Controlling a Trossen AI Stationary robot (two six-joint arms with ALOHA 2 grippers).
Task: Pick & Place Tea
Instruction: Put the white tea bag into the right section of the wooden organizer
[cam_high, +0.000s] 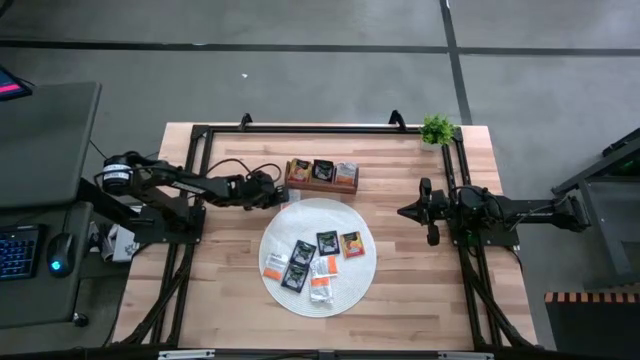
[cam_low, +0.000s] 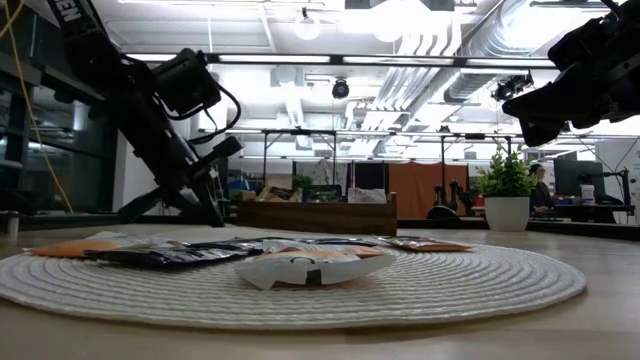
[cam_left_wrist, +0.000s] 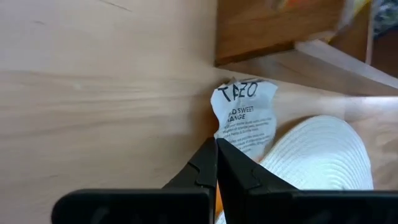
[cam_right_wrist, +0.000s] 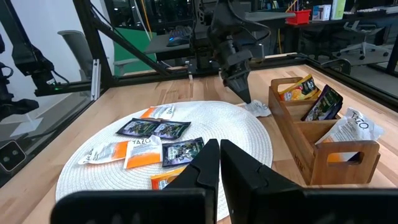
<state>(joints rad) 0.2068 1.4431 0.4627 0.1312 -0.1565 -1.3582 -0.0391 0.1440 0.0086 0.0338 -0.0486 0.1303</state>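
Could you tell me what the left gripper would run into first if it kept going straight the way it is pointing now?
Probably the table top: the left gripper, shut on a white sachet, points steeply down beside the wooden tray, though depth is unclear.

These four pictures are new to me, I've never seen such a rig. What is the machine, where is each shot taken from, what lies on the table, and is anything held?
Two dark robot arms work at a wooden table. One picture looks straight down, one looks level across the tabletop, and two come from cameras on the wrists. A round white mat carries several tea sachets; a wooden tray holds more. The left tool is shut on a white sachet at the mat's edge beside the tray. The right tool waits shut and empty, raised at the right side.
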